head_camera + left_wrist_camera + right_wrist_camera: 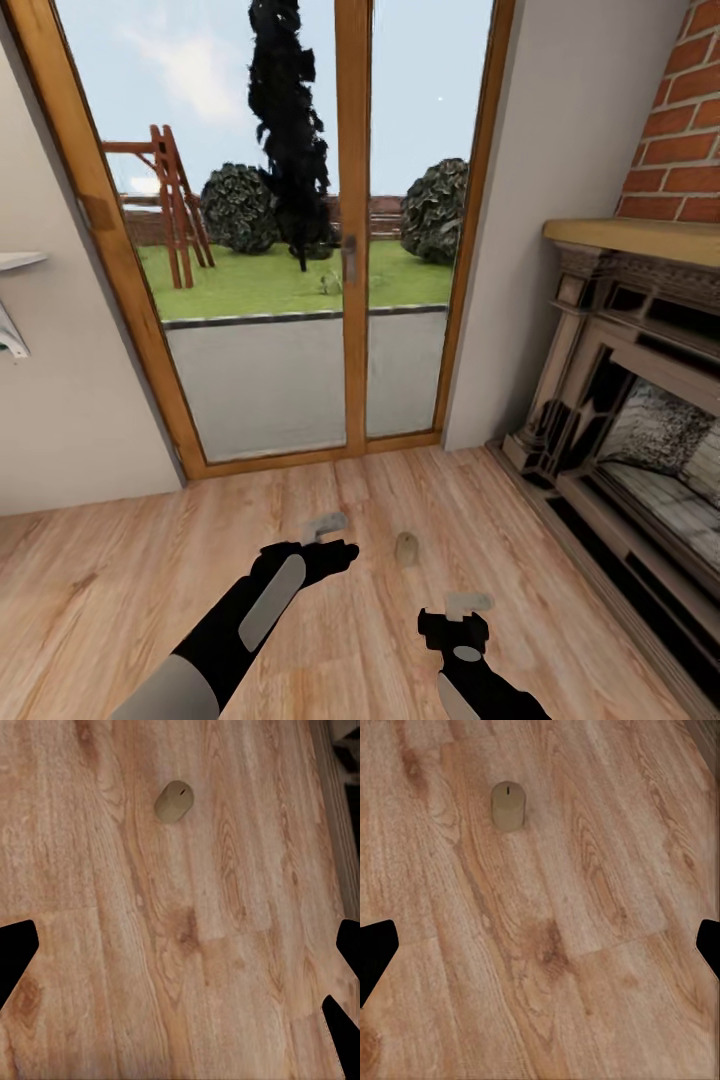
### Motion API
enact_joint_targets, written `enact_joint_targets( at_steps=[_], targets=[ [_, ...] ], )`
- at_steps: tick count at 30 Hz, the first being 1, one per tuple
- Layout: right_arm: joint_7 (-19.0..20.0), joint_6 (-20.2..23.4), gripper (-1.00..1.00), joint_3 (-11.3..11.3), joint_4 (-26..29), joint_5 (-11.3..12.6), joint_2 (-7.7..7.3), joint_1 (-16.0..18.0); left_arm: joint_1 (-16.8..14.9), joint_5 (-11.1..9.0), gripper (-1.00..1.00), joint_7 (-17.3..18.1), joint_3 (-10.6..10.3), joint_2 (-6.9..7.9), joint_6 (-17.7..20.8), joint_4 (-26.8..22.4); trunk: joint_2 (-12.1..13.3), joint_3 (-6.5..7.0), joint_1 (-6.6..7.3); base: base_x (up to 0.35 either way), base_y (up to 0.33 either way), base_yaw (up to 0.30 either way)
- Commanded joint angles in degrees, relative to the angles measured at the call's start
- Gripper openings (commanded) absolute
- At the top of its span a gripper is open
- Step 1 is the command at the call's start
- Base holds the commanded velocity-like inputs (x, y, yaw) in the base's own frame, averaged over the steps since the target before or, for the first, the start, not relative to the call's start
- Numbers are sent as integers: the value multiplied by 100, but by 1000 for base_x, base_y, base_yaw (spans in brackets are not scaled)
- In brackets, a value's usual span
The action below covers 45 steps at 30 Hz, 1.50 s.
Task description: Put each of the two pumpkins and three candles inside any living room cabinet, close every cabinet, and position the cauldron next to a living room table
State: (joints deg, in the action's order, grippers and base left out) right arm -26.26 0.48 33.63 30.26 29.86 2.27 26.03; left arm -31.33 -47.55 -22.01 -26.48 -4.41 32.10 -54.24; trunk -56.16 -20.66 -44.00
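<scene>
One small beige candle point(405, 548) stands upright on the wooden floor, between and just ahead of my two arms. My left gripper point(333, 532) hovers above the floor to the candle's left, open and holding nothing. In the left wrist view the candle point(174, 801) lies well ahead of the open left gripper point(180, 960), with bare planks between the fingertips point(15, 952). My right gripper point(466, 606) is nearer to me, right of the candle, also open. The right wrist view has the candle point(508, 805) ahead of the right gripper point(540, 945).
A wood-framed glass door point(350, 250) to the garden fills the wall ahead. A dark fireplace point(620, 420) with a wooden mantel and brick above runs along the right. A white shelf point(15, 262) juts from the left wall. Open floor point(150, 560) surrounds the candle.
</scene>
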Motion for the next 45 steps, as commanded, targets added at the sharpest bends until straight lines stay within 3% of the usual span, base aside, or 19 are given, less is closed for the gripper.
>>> enact_joint_targets(
  at_steps=[1,18,33,45],
  targets=[
    [-46,5,100,47,7,46,-6,7,-5,-58,100,-58,-5,1,7,-8,-5,-7,-2,103,-272,0],
    [-46,-4,100,47,7,38,-5,7,-5,-63,100,-58,2,1,7,29,-5,-7,-2,146,-17,2],
    [-51,5,100,47,7,45,-2,7,-5,-61,100,-58,-4,1,7,45,-5,-7,-2,302,4,260],
    [-46,5,100,47,7,46,0,7,-5,-60,100,-58,-2,1,7,30,-5,-13,-2,33,0,207]
  ],
)
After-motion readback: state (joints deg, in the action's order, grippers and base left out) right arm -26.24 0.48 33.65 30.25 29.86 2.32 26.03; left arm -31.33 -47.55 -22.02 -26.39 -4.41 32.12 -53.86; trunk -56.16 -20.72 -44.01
